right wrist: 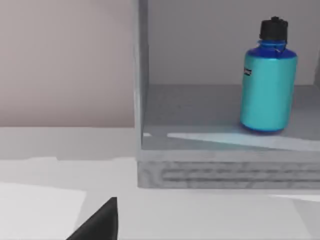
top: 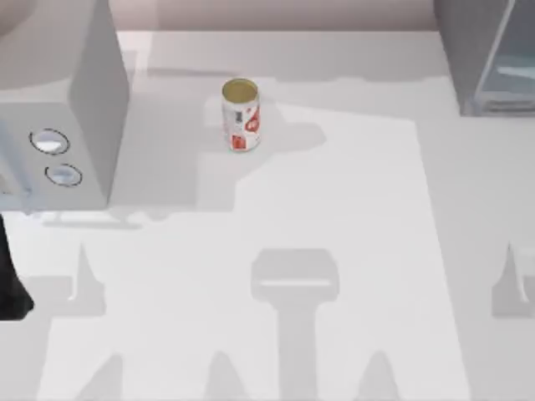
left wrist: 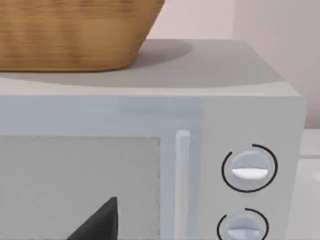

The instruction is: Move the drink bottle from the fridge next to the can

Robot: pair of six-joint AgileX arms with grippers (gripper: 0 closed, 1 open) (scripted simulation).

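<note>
Each wrist view catches a matte black, wedge-shaped finger [left wrist: 100, 222] [right wrist: 100, 222]; a black arm [top: 10, 284] shows beside the desk.

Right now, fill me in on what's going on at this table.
Nothing is held yet. The small turquoise-blue bottle with a black screw cap stands upright on the floor of the big grey fridge cabinet, seen open-fronted in the right wrist view, which faces it. The white cylindrical can with red markings stands alone near the table's back, left of centre. The left wrist view faces the grey box with two round dials, which has a woven brown basket on top.
</note>
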